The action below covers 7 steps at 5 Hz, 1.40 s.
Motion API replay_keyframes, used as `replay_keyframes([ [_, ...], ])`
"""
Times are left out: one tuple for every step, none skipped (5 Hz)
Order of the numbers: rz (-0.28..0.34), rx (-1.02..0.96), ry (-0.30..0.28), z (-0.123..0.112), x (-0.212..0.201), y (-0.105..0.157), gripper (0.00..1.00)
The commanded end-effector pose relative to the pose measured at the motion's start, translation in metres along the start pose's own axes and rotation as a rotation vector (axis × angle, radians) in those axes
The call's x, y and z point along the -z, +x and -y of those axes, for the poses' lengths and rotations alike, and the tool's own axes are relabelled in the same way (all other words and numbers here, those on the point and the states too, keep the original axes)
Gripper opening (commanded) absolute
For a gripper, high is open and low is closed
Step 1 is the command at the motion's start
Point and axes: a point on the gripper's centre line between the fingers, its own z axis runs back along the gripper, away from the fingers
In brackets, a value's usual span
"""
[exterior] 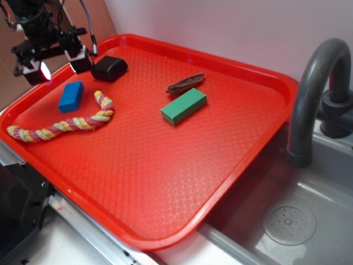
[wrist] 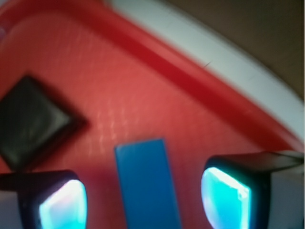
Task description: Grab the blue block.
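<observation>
**Blue block: a light, rigid brick to pinch across its narrow width**

The blue block (exterior: pixel 71 96) lies flat near the left rim of the red tray (exterior: pixel 182 182), just below the gripper (exterior: pixel 59 65), with the rope end just beside it. Judge it as light and stiff — a small rectangular brick with plain, smooth faces that could slip under a shallow pinch. Take it across the two long side faces, near the middle of its length, with the pads well down its sides.

In the wrist view the block (wrist: pixel 147 183) sits between the two fingertips (wrist: pixel 62 202), its long axis running roughly between them. The jaws stand spread wider than the block and touch nothing, so you are lined up but nothing is held yet. That view is blurred, so fine edge detail cannot be read.

Working left to right across the tray:

- The braided rope (exterior: pixel 63 124) is soft, coiled cord in pale yellow, pink and green — it curls close to the block's lower right, so keep a finger from snagging it.
- The black rounded box (exterior: pixel 110 68) sits matte and smooth-cornered above the block, close to the gripper's right finger.
- A brown, rough, pod-like piece (exterior: pixel 185 83) lies mid-tray.
- The green block (exterior: pixel 183 106) is larger and sharp-edged, well apart from your target.

The tray floor is embossed with a fine pattern, which should resist sliding a little.
</observation>
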Motion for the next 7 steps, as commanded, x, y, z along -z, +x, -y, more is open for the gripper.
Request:
replay_keyframes([
  [-0.009,0.046,-0.011,0.006,0.013,-0.011,1.0],
  [0.0,0.048,0.035,0.006,0.026,-0.011,1.0],
  [-0.003,0.051,0.07,0.006,0.037,-0.014,1.0],
  [0.013,0.048,0.111,0.004,0.044,-0.018,0.4],
  [0.022,0.042,0.098,0.002,0.043,-0.021,0.0],
  [0.022,0.049,0.104,0.001,0.039,-0.022,0.0],
  [0.042,0.042,0.013,0.005,-0.005,-0.015,0.0],
])
